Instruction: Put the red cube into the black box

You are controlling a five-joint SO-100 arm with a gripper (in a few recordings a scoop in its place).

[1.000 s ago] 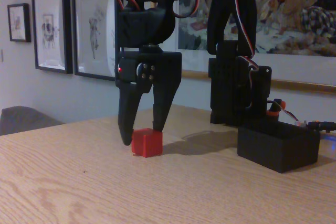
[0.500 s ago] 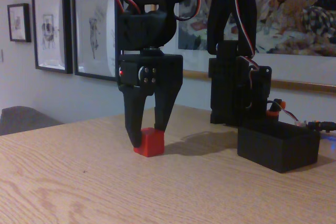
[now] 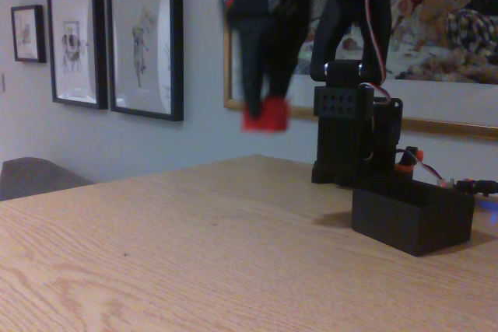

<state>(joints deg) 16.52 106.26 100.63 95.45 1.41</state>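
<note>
High above the bench (image 3: 194, 231), the tool (image 3: 263, 106) hangs blurred, fingers pinched on the red cube (image 3: 264, 117), which sits at their tips well clear of the wood. Black box (image 3: 412, 215) waits lower right, open-topped, near the arm base. Lift height looks meant to clear its wall.

Dim, warm indoor lighting. Motion blur smears the raised black two-finger gripper (image 3: 263, 106) and small matte red cube (image 3: 264, 117); glare marks the glazed black picture frame (image 3: 145, 43).
</note>
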